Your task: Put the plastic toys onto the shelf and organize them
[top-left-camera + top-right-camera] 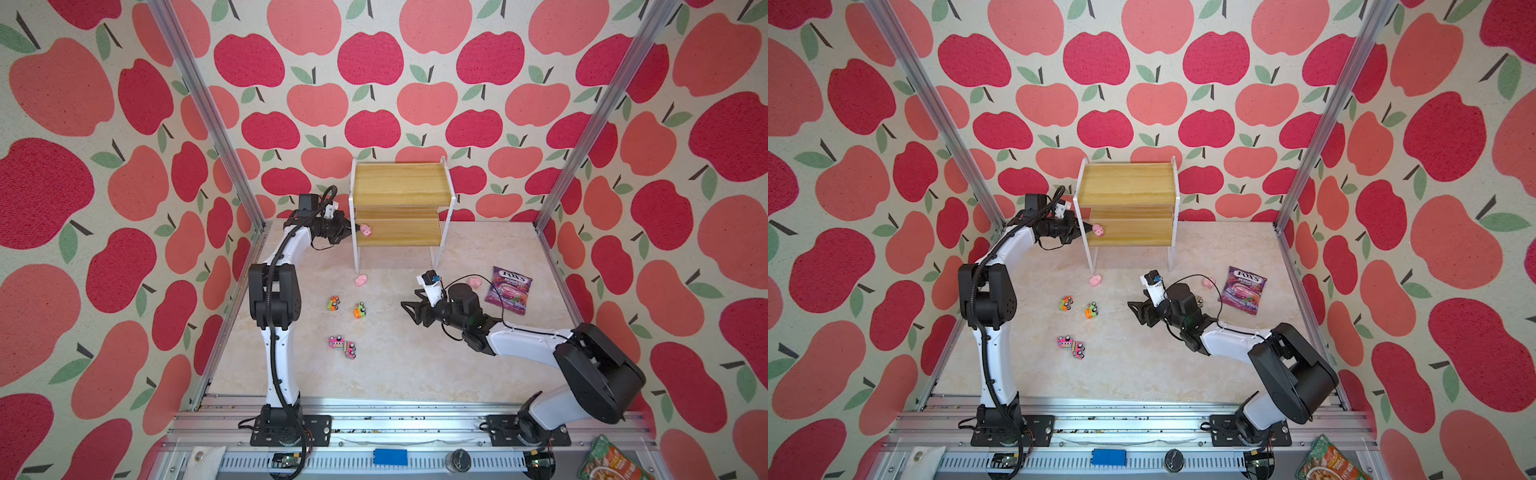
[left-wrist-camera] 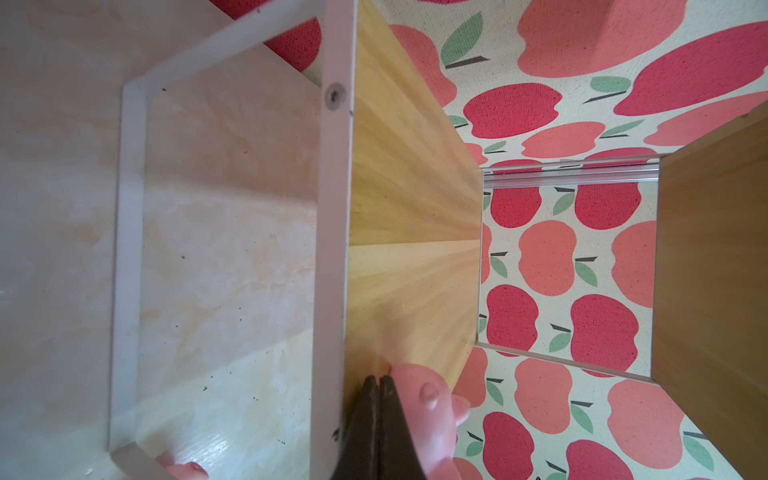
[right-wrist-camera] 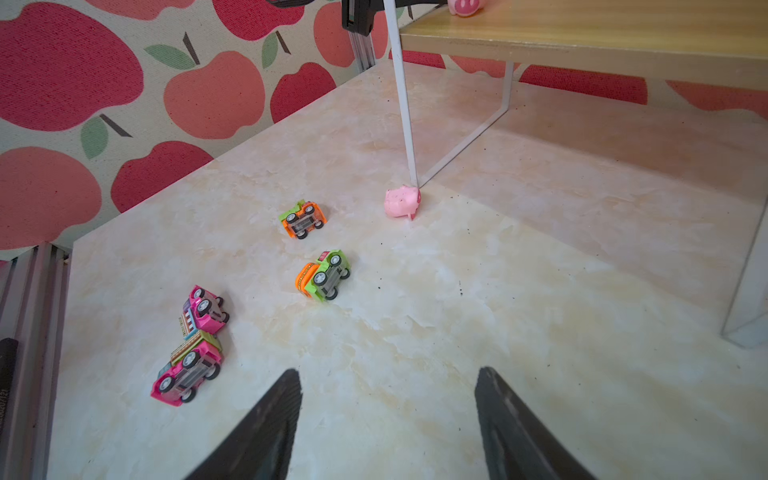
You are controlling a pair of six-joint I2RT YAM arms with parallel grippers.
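Plastic toys: one pink pig sits on the lower board of the shelf, at its left end. My left gripper is pressed together with nothing between its fingers, its tips just beside that pig. My right gripper is spread, empty, above the worktop. Four trucks and two more pigs lie on the worktop.

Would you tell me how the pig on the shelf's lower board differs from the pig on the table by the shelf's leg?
The shelf pig sits on the shelf's lower board; the table pig lies on the tabletop by the foot of a shelf leg. The shelf pig has the shut left gripper beside it; the table pig has no gripper near. Both are small and pink.
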